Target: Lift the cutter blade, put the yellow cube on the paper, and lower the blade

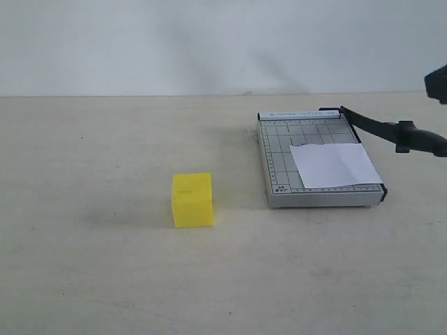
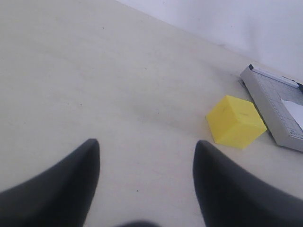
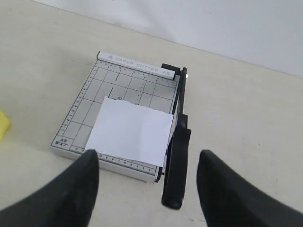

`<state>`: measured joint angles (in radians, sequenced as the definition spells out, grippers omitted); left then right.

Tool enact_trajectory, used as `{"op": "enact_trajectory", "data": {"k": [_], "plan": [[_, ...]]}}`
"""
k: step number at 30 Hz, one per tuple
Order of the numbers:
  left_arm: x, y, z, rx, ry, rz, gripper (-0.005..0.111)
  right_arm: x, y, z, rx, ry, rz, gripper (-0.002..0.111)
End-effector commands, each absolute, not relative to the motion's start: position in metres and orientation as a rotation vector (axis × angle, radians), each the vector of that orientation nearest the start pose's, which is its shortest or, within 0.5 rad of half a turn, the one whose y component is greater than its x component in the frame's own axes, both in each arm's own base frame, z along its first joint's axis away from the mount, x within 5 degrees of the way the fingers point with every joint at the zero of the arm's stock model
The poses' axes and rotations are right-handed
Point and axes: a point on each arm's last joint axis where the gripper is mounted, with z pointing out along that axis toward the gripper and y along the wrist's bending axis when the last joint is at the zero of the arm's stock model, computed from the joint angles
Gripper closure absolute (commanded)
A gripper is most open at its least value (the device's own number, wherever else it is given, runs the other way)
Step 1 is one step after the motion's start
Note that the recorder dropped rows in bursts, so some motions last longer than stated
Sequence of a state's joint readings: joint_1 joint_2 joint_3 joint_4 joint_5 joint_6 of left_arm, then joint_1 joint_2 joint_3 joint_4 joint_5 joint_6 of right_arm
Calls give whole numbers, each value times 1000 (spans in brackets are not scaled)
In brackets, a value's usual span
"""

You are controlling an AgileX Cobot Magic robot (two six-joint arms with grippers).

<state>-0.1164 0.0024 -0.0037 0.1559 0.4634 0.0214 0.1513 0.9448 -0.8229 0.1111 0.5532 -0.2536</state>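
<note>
Left hand (image 2: 147, 144) and right hand (image 3: 147, 153) are spread apart, empty; the raised cutter blade (image 1: 377, 127), unsupported, could fall onto the paper (image 1: 332, 165) early.

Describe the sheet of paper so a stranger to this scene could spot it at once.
On the pale table, apart from the yellow cube, sits a grey gridded trimmer board. The paper lies flat on it, beside the black cutter blade. It alone is plain white and blank.
</note>
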Motion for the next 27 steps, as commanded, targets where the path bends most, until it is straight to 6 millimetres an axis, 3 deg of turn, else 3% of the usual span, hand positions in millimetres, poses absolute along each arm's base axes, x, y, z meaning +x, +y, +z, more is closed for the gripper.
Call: {"op": "enact_trajectory", "data": {"k": [1,7,10,13,16,27], "plan": [[51,0,173,222,1925,87,51,142,27,311,-334,2068,69,50],[51,0,173,222,1925,87,51,97,21,264,-300,2040,101,51],[51,0,173,222,1925,87,51,84,19,268,-271,1905,104,57],[51,0,173,222,1925,87,51,75,17,273,-291,1847,73,78],[51,0,173,222,1925,87,51,72,16,270,-301,1879,72,108],[51,0,173,222,1925,87,51,73,16,275,-231,1825,118,108]]}}
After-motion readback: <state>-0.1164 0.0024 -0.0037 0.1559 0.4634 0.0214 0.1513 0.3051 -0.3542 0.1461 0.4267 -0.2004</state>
